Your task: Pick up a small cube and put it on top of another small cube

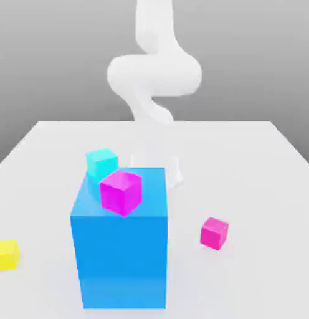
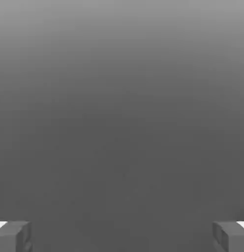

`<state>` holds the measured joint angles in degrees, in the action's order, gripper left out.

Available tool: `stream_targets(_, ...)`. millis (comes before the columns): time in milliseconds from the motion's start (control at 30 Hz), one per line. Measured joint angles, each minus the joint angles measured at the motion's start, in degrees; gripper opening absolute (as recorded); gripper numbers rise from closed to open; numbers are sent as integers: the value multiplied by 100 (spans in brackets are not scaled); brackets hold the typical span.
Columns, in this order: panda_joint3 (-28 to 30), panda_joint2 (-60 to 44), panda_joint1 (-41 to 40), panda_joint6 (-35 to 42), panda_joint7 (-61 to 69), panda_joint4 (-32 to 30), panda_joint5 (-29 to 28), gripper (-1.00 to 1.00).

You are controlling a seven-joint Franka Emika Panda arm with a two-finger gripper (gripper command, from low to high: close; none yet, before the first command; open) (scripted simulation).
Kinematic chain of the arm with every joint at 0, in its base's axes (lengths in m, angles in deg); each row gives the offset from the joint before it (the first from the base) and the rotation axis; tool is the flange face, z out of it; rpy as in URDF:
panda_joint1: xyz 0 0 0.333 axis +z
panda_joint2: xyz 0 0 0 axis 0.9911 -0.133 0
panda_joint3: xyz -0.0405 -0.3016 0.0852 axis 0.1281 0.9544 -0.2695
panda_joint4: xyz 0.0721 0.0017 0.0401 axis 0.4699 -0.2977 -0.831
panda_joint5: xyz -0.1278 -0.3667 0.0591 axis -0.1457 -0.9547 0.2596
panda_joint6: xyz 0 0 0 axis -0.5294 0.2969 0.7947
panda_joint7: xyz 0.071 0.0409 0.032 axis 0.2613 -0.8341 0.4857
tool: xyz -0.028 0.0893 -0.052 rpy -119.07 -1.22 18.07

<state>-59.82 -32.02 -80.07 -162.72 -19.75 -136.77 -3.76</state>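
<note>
The small hot-pink cube (image 1: 214, 233) rests on the white table (image 1: 244, 162), towards the exterior view's right of the big blue cube (image 1: 119, 249). A purplish-magenta cube (image 1: 121, 192) sits tilted at the front of the blue cube's top. A cyan cube (image 1: 101, 162) stands on the blue cube's far left corner. The white arm (image 1: 154, 75) rises at the back of the table. In the hand view my gripper (image 2: 122, 236) is open, its two grey fingertips (image 2: 13, 235) far apart with nothing between them, facing a plain grey background.
A small yellow cube (image 1: 5, 255) lies near the table's edge at the exterior view's left. The big blue cube is tall and stands between the yellow cube and the hot-pink one.
</note>
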Motion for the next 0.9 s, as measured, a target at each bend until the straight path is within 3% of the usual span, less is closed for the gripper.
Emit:
stream_targets(567,-320,-3271,1903,-2781,2545,-3220,165,0)
stream_targets(833,-35,-5401,2357,-4472,2506,-3231,-270,0)
stream_targets(867,9,-5548,2403,-4593,2501,-3206,-272,-100)
stream_targets(900,9,-5548,2403,-4593,2501,-3206,-272,-100)
